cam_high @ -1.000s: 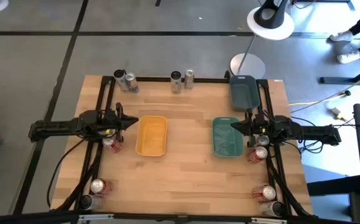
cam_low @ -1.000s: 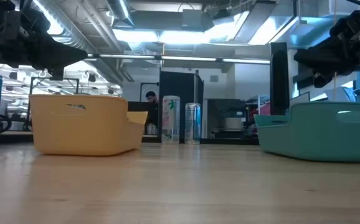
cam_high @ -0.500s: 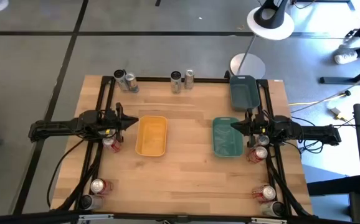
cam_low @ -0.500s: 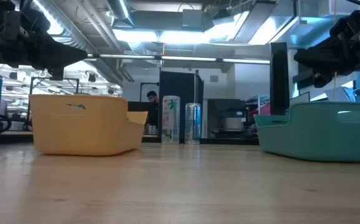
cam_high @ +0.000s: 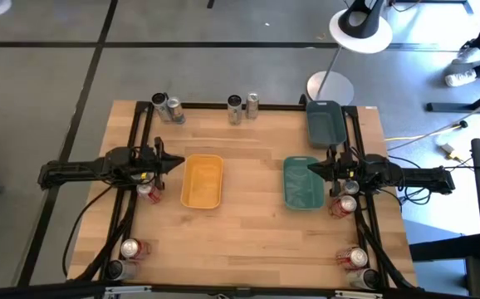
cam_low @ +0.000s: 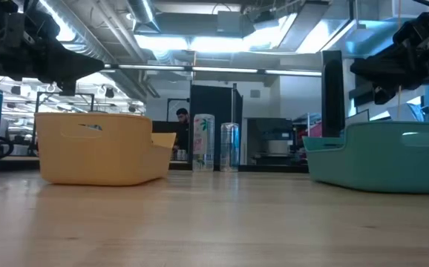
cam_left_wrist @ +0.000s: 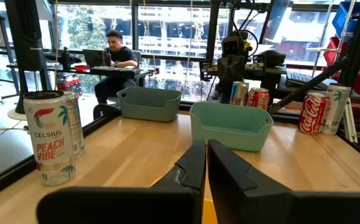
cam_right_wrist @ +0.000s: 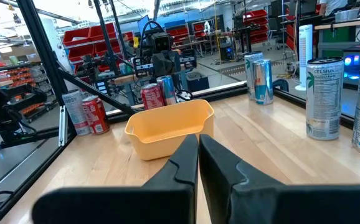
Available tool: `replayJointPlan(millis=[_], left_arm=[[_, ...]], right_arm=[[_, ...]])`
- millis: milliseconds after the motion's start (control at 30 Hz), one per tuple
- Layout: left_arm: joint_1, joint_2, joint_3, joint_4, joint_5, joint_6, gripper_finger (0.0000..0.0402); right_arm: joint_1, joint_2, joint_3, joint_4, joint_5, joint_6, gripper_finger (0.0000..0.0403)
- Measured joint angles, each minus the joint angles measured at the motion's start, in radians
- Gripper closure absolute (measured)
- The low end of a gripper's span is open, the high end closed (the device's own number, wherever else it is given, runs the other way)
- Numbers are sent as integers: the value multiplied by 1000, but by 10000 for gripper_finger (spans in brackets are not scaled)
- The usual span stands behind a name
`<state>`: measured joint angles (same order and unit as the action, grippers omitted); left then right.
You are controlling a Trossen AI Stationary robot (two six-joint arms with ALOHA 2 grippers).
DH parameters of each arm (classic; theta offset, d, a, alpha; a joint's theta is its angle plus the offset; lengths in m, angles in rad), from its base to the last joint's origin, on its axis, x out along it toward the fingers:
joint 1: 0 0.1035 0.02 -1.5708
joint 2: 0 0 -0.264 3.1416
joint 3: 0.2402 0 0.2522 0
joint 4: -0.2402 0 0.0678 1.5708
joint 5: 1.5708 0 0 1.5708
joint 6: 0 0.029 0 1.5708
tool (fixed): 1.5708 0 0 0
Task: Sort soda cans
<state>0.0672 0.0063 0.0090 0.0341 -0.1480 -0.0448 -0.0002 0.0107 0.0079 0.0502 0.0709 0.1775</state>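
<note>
We list cans (cam_high: 242,107) standing unsorted at the surface (cam_high: 248,232) edges, three trays lying empty, two mid-surface and one at the back right corner, presumably to receive them, and left end effector (cam_high: 176,163) and right end effector (cam_high: 314,169) hovering inboard, fingers pressed together, holding nothing.

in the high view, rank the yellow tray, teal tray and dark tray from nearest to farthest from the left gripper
From the left gripper, at the table's left side:
1. Yellow tray: just beside the fingertips, left of centre.
2. Teal tray: across the middle, right of centre, by the right gripper.
3. Dark tray: far right corner of the table.
</note>
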Motion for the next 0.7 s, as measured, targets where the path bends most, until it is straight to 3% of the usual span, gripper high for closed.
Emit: replayJointPlan(millis=[333, 533, 700], left_arm=[[0, 0, 0, 0, 0, 0, 391], [0, 0, 0, 0, 0, 0, 391], [0, 0, 0, 1, 0, -7, 391]], right_arm=[[0, 0, 0, 5, 38, 2, 386], [0, 0, 0, 8, 49, 215, 386], [0, 0, 0, 14, 69, 239, 386]])
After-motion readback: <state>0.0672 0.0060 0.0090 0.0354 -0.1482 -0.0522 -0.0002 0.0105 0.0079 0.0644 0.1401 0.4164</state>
